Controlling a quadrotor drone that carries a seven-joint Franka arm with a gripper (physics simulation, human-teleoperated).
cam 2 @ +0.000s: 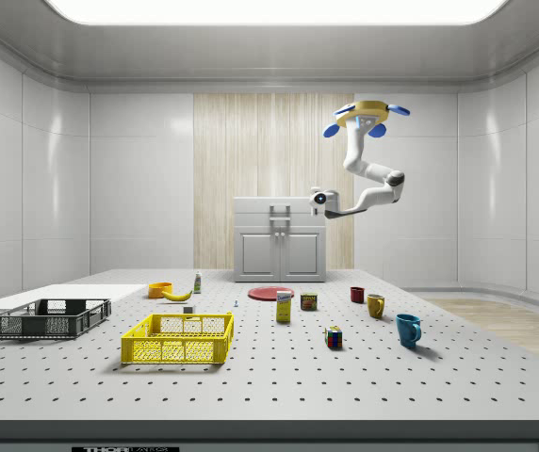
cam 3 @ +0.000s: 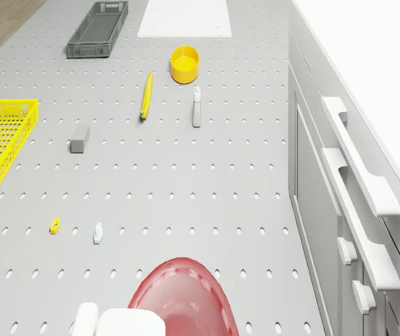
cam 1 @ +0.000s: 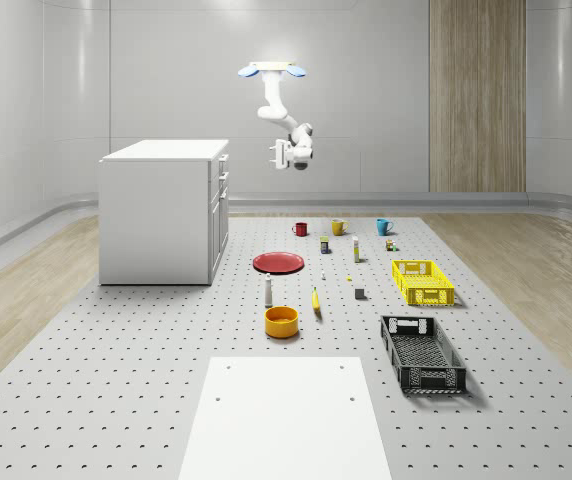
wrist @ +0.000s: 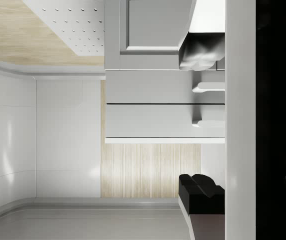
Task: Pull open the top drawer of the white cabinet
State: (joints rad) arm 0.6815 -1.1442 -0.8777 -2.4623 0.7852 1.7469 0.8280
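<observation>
The white cabinet [cam 1: 161, 212] stands on the perforated table at the whole-scene view's left, its drawer front facing right. Its top drawer [wrist: 153, 121] is shut, with a long white handle [wrist: 209, 122] [cam 3: 362, 162] [cam 2: 280, 209]. My drone [cam 1: 272, 70] hovers high above the table, off the cabinet's drawer side. The arm hangs down, and my gripper [cam 1: 280, 154] [cam 2: 316, 199] is level with the cabinet's top, pointing at the drawer front with a clear gap to it. In the wrist view the fingers [wrist: 200, 50] stand wide apart, open and holding nothing.
On the table below lie a red plate [cam 1: 279, 262], a small bottle [cam 1: 268, 291], a banana [cam 1: 316, 300] and a yellow bowl [cam 1: 281, 321]. Three mugs [cam 1: 338, 227] stand behind. A yellow crate [cam 1: 423, 282] and a black crate [cam 1: 422, 352] sit right. A white sheet [cam 1: 284, 415] lies in front.
</observation>
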